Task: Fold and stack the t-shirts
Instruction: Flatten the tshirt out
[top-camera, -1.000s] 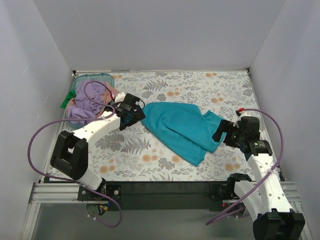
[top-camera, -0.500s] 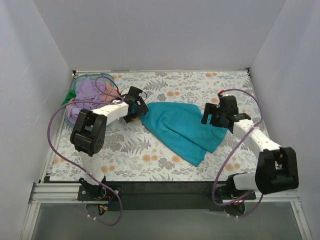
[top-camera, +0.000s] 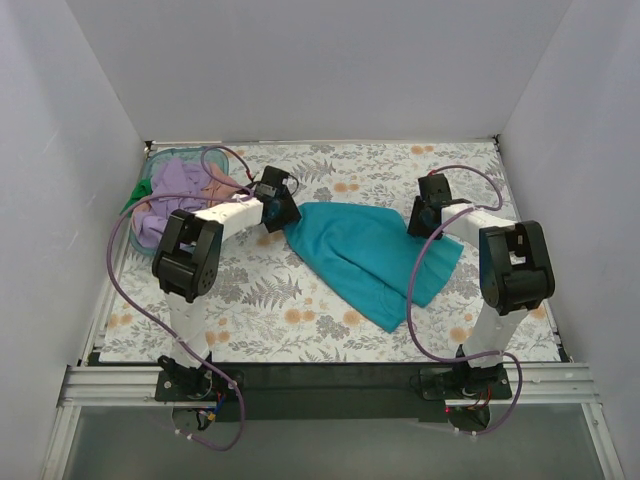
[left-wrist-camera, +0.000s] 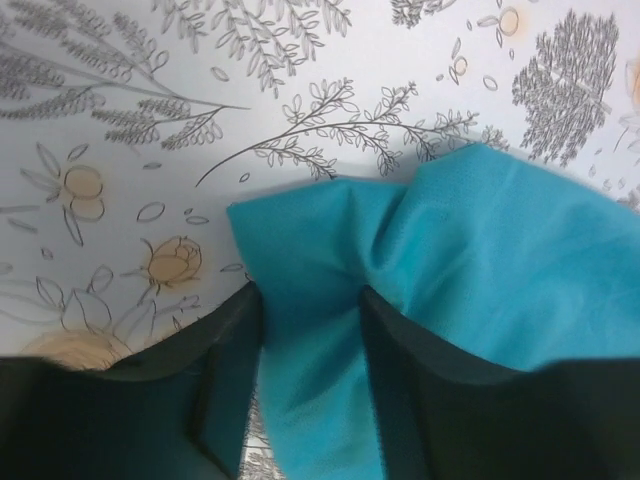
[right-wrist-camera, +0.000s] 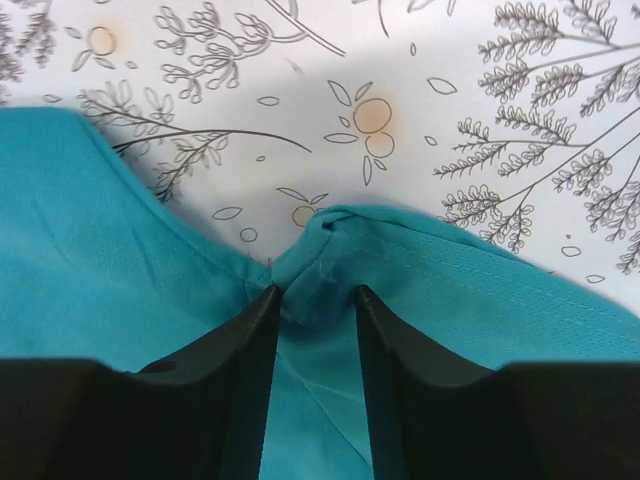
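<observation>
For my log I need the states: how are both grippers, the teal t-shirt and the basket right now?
left gripper: closing on the teal t-shirt edge.
right gripper: closing on its opposite edge.
teal t-shirt: lying wrinkled, about to be pinched at both sides.
basket: filled with crumpled shirts.

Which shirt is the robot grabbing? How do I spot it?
On the flowery table, one shirt lies spread out in the middle: the teal-blue t-shirt. The left gripper and right gripper are each closing on its far edge. The other shirts are lavender and pink, bunched in the basket at the far-left corner.
</observation>
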